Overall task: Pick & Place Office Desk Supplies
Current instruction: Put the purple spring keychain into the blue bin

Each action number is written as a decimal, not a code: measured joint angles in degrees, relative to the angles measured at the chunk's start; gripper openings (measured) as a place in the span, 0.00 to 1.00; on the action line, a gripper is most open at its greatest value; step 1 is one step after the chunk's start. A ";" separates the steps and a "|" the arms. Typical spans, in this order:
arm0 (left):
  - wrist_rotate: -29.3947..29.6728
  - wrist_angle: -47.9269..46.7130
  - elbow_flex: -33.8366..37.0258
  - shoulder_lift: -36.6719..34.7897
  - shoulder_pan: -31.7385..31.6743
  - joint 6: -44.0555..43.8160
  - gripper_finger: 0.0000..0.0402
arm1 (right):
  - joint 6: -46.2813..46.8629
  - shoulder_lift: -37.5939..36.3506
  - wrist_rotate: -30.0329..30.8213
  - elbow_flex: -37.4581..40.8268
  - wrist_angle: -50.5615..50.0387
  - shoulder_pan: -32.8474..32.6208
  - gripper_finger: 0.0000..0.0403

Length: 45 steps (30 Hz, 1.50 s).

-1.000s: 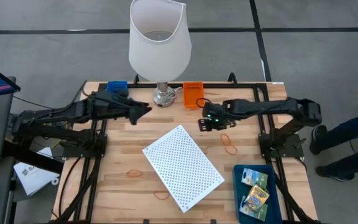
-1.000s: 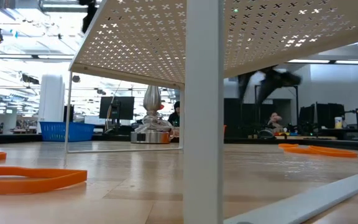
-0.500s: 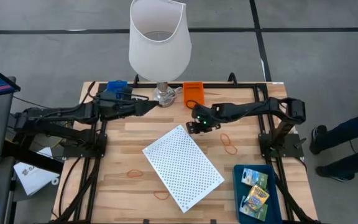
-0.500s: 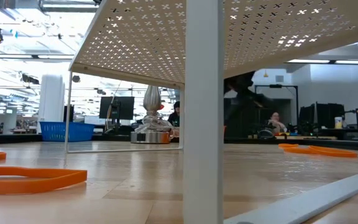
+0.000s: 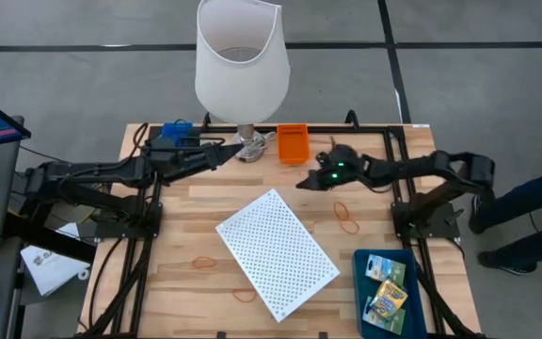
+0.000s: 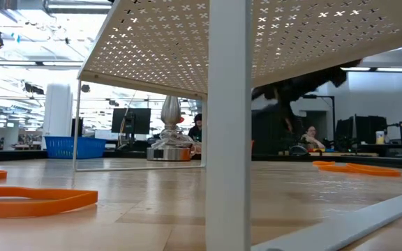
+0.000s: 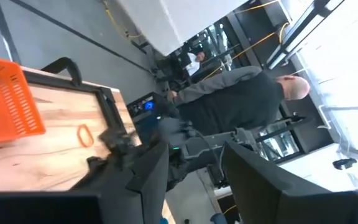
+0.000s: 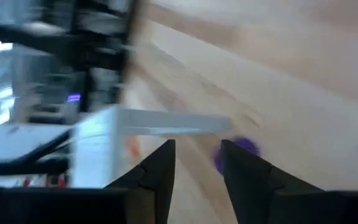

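Observation:
Orange rubber bands lie flat on the wooden table: two to the right of the middle (image 5: 347, 217), two at the near left (image 5: 202, 263). Three colourful printed boxes (image 5: 385, 284) lie in a blue tray (image 5: 360, 282) at the near right. My left gripper (image 5: 222, 151) is open and empty just left of the lamp's base (image 5: 249, 147); its fingers also show in the left wrist view (image 7: 194, 165). My right gripper (image 5: 301, 182) is open and empty above the table, near the orange basket (image 5: 293, 143); its fingers also show in the right wrist view (image 8: 197, 158).
A big white lamp (image 5: 241, 61) stands at the far middle. A blue basket (image 5: 177, 130) stands to its left. A white perforated shelf (image 5: 276, 252) stands on legs mid-table. A person (image 5: 534, 202) stands past the right edge.
My left gripper has gone toward the far edge, closer to the lamp's base. My right gripper has swung toward the table's left, then drawn back a little to the right, and has turned about.

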<state>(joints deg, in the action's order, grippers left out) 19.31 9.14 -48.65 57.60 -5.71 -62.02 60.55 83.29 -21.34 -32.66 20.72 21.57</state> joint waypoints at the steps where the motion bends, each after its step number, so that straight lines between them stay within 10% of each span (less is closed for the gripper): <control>1: 0.12 0.30 0.01 0.18 0.08 0.00 0.37 | -2.20 -1.33 -0.18 1.78 3.41 0.04 0.31; 10: 0.76 3.75 0.02 3.26 0.09 -0.01 0.33 | -42.87 -4.04 -0.67 6.53 3.22 -3.48 0.30; 18: 1.31 9.31 0.01 6.60 1.46 -0.80 0.33 | -65.09 3.29 10.99 6.56 3.80 -8.21 0.25; 32: 2.01 10.48 -0.04 7.28 5.57 -3.35 0.33 | -66.09 19.25 11.37 6.51 29.99 -12.13 0.16; 45: 4.44 10.57 -0.04 7.28 7.10 -3.41 0.33 | -65.50 23.03 12.45 4.16 32.23 -11.76 0.16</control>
<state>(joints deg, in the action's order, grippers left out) 23.75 19.71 -48.69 64.88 1.39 -65.43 -4.95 106.32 -8.88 -28.50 52.95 9.81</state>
